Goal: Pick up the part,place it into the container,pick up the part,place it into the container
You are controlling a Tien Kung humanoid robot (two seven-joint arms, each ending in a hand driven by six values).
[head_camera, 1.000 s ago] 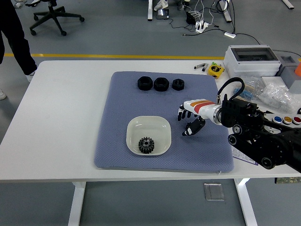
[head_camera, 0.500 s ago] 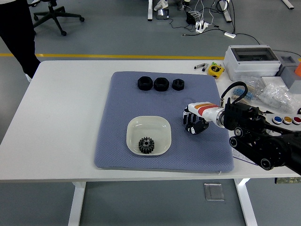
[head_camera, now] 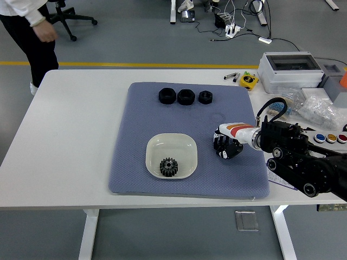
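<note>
Since a second ago the right hand (head_camera: 226,147) has drawn back to the right and curled its black fingers (head_camera: 222,151) under – then they hung spread, now they are bunched into a loose fist holding nothing, low over the blue textured mat (head_camera: 135,135). At the far left a person's hand (head_camera: 45,32) and white sleeve (head_camera: 19,8) have come into view where only dark trouser legs showed.

Nearest on the mat sits the shallow cream square dish (head_camera: 171,155), just left of the hand, with one black toothed gear (head_camera: 168,167) lying flat in its near part. Along the mat's far edge three black hex nuts (head_camera: 185,96) lie in a row, close together, well apart from the hand and the dish.

On the white table (head_camera: 70,135), beyond the robot's arm at the right, lie clear plastic bags (head_camera: 320,108), a grey lidded box (head_camera: 290,67) and a small yellow block (head_camera: 248,80).
</note>
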